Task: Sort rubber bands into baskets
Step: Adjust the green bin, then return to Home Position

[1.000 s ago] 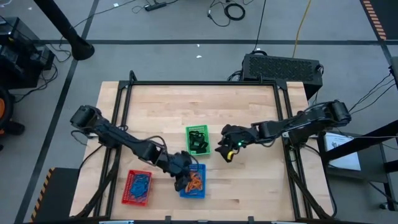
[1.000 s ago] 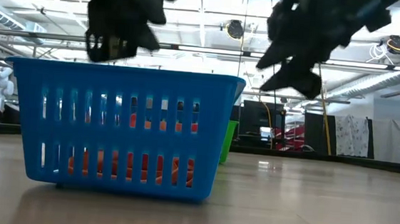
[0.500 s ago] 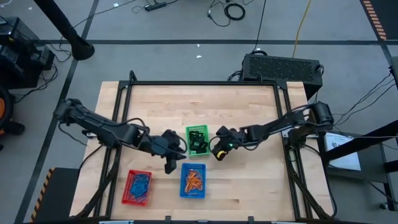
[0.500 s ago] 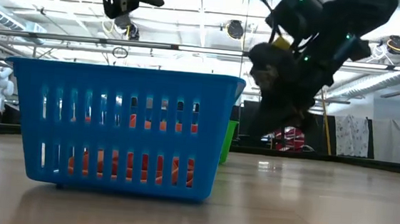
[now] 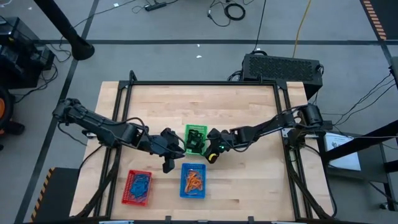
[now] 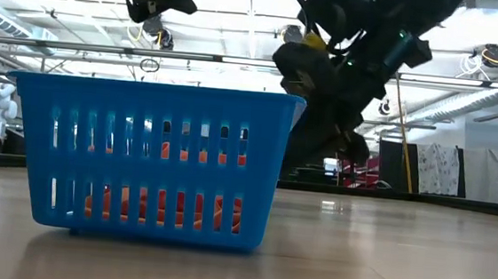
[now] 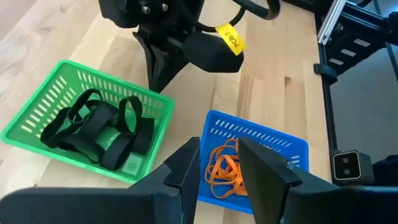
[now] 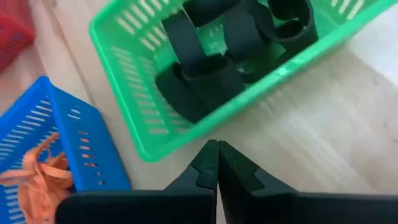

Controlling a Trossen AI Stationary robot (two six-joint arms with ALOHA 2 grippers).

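Three baskets stand on the table. The green basket holds black rubber bands, the blue basket holds orange ones, and the red basket holds blue ones. My left gripper hangs in the air left of the green basket. Its fingers are apart with nothing between them. My right gripper is shut on nothing, its tips just outside the green basket's near right corner and above the table in the low view.
A black frame rail runs round the wooden tabletop. Bare wood lies to the right of the baskets and along the far side. A black box sits beyond the far right corner.
My left gripper has risen out of the blue basket and gone toward the far left, then held still beside the green basket. My right gripper has come down and leftward to the green basket's near right corner, and it has shut.
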